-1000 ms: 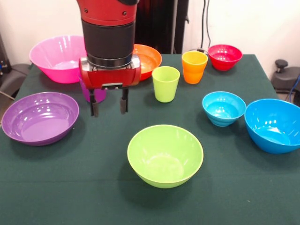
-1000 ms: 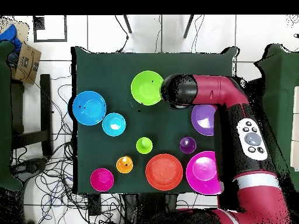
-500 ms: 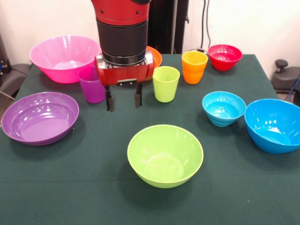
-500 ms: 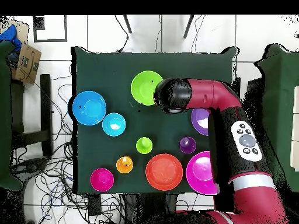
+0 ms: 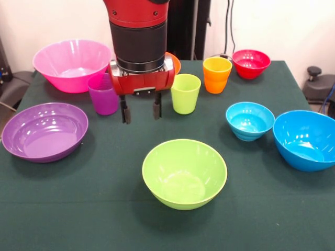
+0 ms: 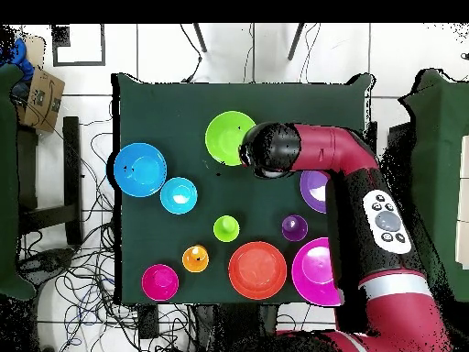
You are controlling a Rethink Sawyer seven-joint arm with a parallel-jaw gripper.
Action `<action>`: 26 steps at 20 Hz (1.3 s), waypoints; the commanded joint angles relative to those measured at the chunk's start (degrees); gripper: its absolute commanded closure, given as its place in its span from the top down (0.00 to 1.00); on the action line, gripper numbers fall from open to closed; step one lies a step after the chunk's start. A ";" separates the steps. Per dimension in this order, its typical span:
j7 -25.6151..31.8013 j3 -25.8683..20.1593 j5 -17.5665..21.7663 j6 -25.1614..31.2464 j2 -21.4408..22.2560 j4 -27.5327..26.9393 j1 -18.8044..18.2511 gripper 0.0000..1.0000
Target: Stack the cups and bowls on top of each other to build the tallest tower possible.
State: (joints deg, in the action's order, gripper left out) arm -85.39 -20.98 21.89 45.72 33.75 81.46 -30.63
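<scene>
In the front view, the gripper is held above the cloth with its fingers apart and empty, the upright purple cup at about ten o'clock and the lime green cup at two o'clock.

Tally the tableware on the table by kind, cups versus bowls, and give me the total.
Cups: 3 – purple cup, lime green cup, orange cup.
Bowls: 7 – pink bowl, orange bowl, red bowl, purple bowl, lime green bowl, small light blue bowl, big blue bowl.
Total: 10
</scene>
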 commanded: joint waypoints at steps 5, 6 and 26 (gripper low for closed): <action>-6.45 0.63 -1.49 -0.60 -3.35 -0.26 2.36 1.00; -6.36 0.63 -1.57 -0.39 -3.47 -0.38 2.39 1.00; -6.07 0.60 -0.66 -5.19 -3.56 1.16 2.99 1.00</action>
State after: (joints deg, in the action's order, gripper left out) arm -85.39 -20.91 20.83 45.31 33.75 81.42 -28.39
